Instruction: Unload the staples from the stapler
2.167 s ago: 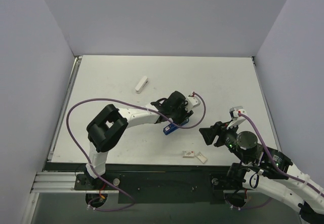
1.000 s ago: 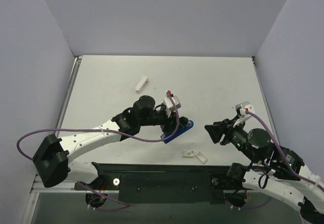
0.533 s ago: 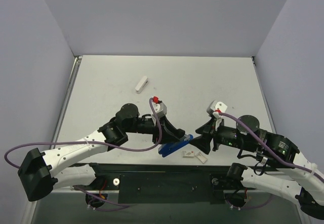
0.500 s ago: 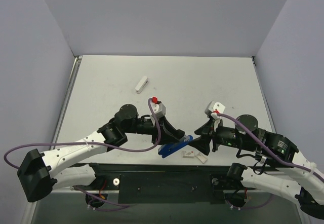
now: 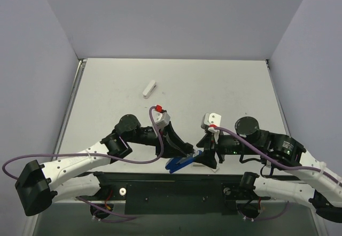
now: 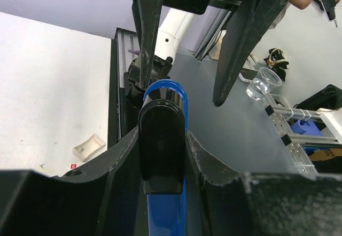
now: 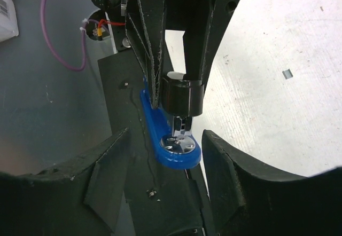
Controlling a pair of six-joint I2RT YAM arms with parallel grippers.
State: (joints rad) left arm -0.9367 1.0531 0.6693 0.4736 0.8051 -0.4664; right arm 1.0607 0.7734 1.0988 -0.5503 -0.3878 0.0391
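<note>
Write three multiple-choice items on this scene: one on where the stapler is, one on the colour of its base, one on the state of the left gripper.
1. Where is the stapler?
A) by the back wall
B) at the near edge of the table, between the two grippers
C) against the left wall

2. What colour is the stapler's base?
A) red
B) blue
C) yellow

3. What is the left gripper doing?
A) its jaws grip the stapler
B) it hangs open and empty
C) it holds a white scrap

Answers:
1 B: the top view shows it at the near edge, with the left gripper on one side and the right gripper on the other.
2 B: the right wrist view shows a blue base under a black top.
3 A: the left wrist view shows the stapler wedged between its jaws.
</note>
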